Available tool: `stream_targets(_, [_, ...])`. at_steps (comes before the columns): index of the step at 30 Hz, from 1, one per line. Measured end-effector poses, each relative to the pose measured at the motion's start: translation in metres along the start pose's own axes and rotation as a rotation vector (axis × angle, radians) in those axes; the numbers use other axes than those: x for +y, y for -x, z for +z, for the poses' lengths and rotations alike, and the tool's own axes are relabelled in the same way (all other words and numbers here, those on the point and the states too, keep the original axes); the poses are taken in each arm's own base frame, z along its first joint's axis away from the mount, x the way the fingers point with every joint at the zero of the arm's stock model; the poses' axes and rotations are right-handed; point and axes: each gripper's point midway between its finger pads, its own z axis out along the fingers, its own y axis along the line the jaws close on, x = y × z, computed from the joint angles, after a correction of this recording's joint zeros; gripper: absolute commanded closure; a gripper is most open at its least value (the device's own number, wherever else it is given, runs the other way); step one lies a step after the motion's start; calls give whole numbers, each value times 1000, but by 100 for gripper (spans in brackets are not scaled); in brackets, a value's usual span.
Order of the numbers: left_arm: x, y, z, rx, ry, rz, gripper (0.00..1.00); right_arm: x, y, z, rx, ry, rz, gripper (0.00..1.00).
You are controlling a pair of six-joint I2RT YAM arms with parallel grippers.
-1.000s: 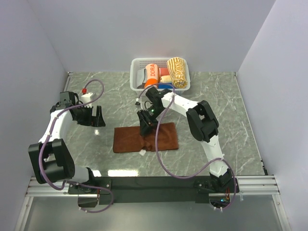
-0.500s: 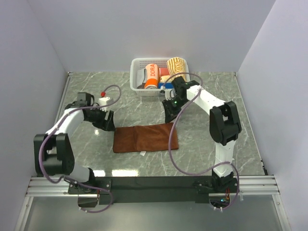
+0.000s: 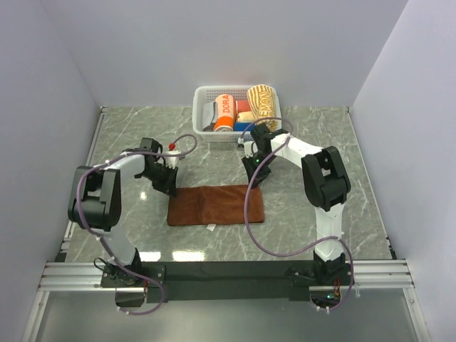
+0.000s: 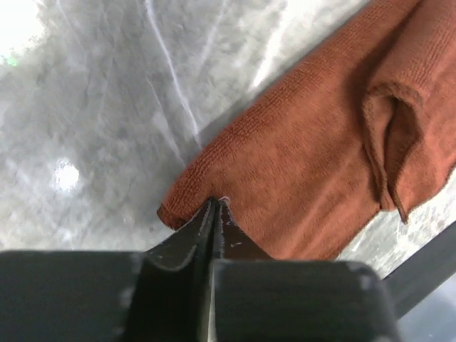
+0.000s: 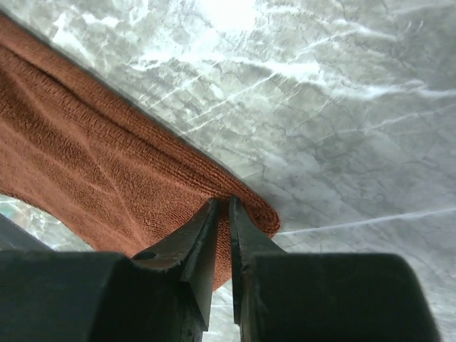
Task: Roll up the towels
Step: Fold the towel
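Observation:
A rust-brown towel (image 3: 214, 205) lies folded flat on the marble table, its long side running left to right. My left gripper (image 3: 168, 187) is down at its far left corner. In the left wrist view the jaws (image 4: 216, 201) are pressed together on the edge of the towel (image 4: 306, 185). At the far right corner my right gripper (image 3: 254, 180) grips the towel. Seen from the right wrist, its tips (image 5: 229, 201) stand a narrow slit apart on the folded edge of the towel (image 5: 85, 171). A cream-yellow striped towel (image 3: 262, 107) sits rolled in the basket.
A white basket (image 3: 201, 92) stands at the back of the table holding an orange "DORA" roll (image 3: 225, 112) and other small rolls. The right arm's cable (image 3: 246, 221) drapes across the towel's right end. Walls close in the left, right and back.
Both arms came in to the brown towel's far corners, the left from the left side, the right from over the towel's middle. Both grippers closed from open onto the cloth.

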Motion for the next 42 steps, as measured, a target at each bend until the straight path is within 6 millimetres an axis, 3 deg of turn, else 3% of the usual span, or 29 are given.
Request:
stream_targets(4, [6, 8, 8, 22, 3, -29, 99, 4, -11, -1, -18, 13, -6, 82])
stream_targets(7, [11, 31, 13, 5, -3, -29, 100, 16, -35, -2, 7, 49, -1, 78])
stream_targets(10, [15, 65, 24, -27, -16, 9, 99, 38, -62, -2, 45, 131, -2, 72])
stream_targets(14, [11, 113, 38, -84, -30, 100, 69, 72, -91, -9, 80, 241, -19, 68])
stream_targets(17, [3, 140, 36, -135, -36, 159, 62, 82, -88, -24, 31, 270, -38, 65])
stream_targets(20, [-1, 150, 16, -184, -17, 185, 58, 76, -76, -45, -59, 262, -36, 65])
stream_targets(25, [-3, 124, -31, -208, 49, 175, 57, 66, -71, -52, -109, 251, -20, 63])
stream_targets(28, [-8, 90, -41, -172, 74, 151, 58, 65, -76, -45, -87, 253, -4, 63])
stream_targets(33, [-5, 32, -21, -35, 87, 86, 60, 61, -79, -35, -57, 261, 15, 64])
stream_targets(35, [-1, 18, -14, 12, 91, 64, 60, 61, -79, -33, -51, 261, 18, 64])
stream_targets(39, [10, 7, 3, 70, 93, 33, 61, 61, -77, -33, -53, 260, 16, 64])
stream_targets(42, [13, 20, 8, 66, 87, 16, 62, 60, -77, -34, -51, 260, 14, 64])
